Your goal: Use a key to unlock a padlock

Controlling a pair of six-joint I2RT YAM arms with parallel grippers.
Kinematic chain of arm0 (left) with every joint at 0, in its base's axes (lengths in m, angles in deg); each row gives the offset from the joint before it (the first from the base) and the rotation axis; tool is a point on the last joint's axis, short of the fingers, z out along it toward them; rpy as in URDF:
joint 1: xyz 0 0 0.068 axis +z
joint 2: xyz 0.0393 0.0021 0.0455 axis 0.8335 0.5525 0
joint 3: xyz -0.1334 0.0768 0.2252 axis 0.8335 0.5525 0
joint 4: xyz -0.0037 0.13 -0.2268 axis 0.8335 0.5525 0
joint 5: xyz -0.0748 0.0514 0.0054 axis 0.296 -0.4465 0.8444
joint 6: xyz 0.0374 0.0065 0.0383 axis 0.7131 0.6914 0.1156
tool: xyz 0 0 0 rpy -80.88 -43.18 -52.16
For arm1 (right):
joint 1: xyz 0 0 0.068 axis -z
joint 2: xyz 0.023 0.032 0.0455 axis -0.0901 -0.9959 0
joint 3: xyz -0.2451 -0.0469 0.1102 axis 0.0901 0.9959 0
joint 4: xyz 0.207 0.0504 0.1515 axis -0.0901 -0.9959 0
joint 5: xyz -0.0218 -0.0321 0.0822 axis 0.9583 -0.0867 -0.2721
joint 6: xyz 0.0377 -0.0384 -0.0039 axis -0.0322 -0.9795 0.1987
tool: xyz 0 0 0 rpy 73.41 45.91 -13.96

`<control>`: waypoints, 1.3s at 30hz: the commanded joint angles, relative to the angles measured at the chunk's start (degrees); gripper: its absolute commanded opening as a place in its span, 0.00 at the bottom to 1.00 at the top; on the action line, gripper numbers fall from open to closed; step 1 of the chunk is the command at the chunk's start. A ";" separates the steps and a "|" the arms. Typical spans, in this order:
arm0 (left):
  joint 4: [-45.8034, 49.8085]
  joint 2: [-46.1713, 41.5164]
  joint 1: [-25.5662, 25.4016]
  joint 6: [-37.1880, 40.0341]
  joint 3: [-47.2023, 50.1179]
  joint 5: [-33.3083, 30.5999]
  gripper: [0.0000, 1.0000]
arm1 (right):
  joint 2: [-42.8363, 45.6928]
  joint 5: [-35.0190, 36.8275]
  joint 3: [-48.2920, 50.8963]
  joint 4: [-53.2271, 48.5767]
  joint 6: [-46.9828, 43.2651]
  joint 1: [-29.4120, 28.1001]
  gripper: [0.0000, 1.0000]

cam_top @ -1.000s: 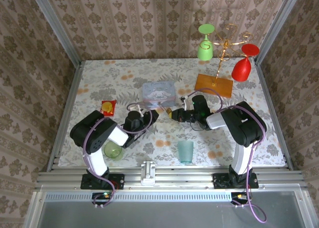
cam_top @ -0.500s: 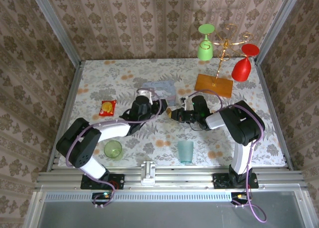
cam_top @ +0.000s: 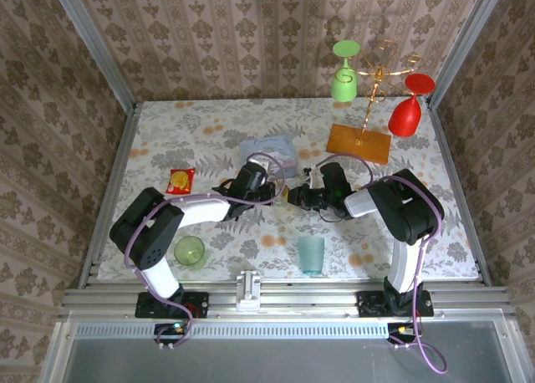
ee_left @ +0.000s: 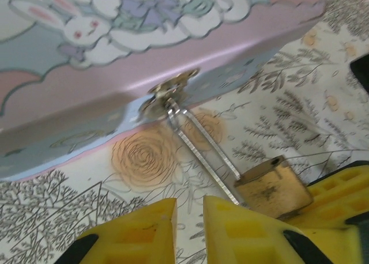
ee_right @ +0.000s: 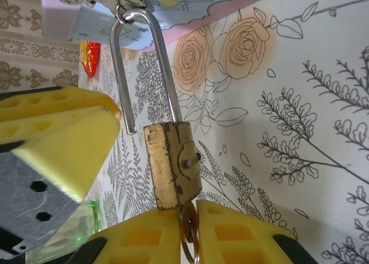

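No readable writing anywhere; padlock [ee_right: 172, 165] hangs off the tin [ee_left: 115, 74], right gripper [ee_right: 190, 229] pinching the key [ee_right: 189, 234], left gripper [ee_left: 189, 229] nearly closed, holding nothing.

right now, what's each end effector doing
left end effector: nearly closed, nothing between its fingers, beside the padlock
right end effector: closed on the key, which sits in the padlock's base

Staged test booth, not a home: wallpaper panels [cam_top: 276, 32] in metal framing [cam_top: 92, 44], floral tablecloth [cam_top: 209, 132], arm rail [cam_top: 276, 303] along bottom edge.
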 commanded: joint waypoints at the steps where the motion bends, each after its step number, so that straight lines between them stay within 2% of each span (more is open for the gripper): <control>1: -1.60 1.09 1.57 -0.43 1.26 2.22 0.18 | -0.73 0.17 -0.44 -0.88 -0.46 -0.48 0.15; 5: -5.37 -0.40 2.13 -2.16 2.38 2.03 0.16 | -1.90 -0.13 -1.28 -2.55 1.55 -0.47 0.22; 9: -3.35 -1.28 1.41 -1.11 1.33 1.43 0.17 | 0.35 7.91 -2.73 -14.68 -2.18 -1.53 0.32; 16: -5.07 -2.82 1.76 -2.28 3.69 2.21 0.18 | 6.02 17.17 -1.79 -20.83 -6.06 -2.11 0.34; 22: -4.38 -8.66 3.62 -2.36 4.88 4.47 0.20 | 7.67 25.60 -8.68 -31.18 -13.99 -6.01 0.40; 25: -2.26 -13.99 3.99 -1.02 5.48 4.17 0.23 | 5.02 24.89 -13.15 -33.53 -16.26 -6.32 0.42; 33: 3.22 -24.58 6.89 0.47 8.26 5.73 0.25 | 0.04 19.24 -17.48 -29.81 -18.21 -5.22 0.45; 37: 4.06 -26.38 7.16 0.35 9.54 5.60 0.26 | 0.54 26.17 -18.51 -34.07 -19.50 -7.76 0.45; 39: 3.75 -26.47 7.42 0.08 10.19 5.51 0.26 | 0.73 26.98 -18.62 -34.47 -19.07 -8.76 0.46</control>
